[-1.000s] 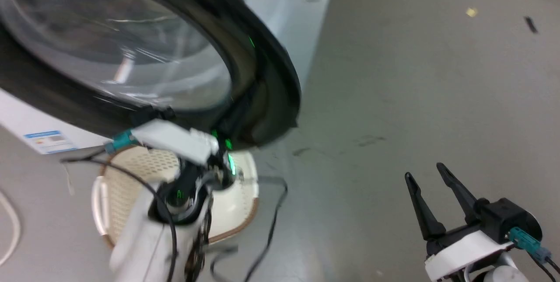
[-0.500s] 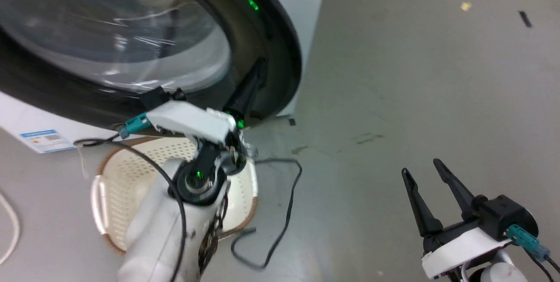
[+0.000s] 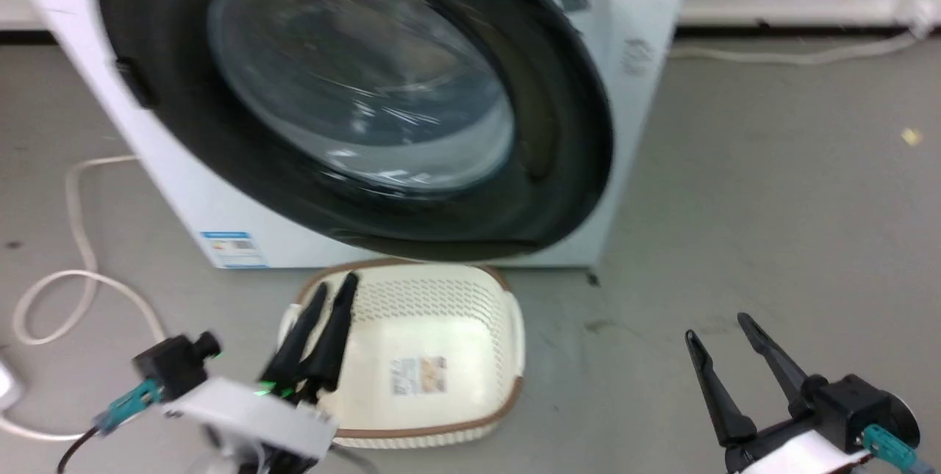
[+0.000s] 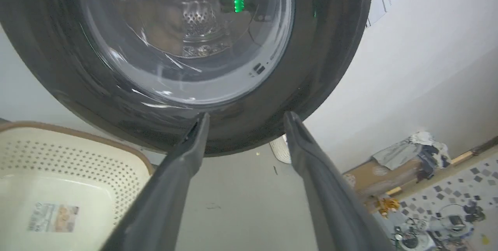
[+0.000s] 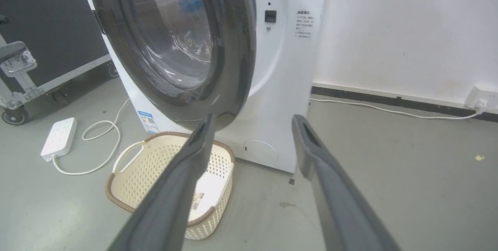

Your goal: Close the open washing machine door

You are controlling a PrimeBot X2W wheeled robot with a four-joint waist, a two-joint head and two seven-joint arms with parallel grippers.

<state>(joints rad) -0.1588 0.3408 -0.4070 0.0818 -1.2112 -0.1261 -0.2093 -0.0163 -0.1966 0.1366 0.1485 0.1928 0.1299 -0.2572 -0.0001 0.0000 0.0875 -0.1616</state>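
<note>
Door (image 3: pixel 360 92) still stands open, swung out from the washing machine's (image 3: pixel 647 33) front, not latched; judged heavy, rigid, breakable at centre, so press its latch-side edge; left pincer (image 3: pixel 336 284) and right pincer (image 3: pixel 715 327) both released.

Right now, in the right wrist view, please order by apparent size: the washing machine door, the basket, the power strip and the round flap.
1. washing machine door
2. basket
3. power strip and round flap: too alike to rank.
</note>
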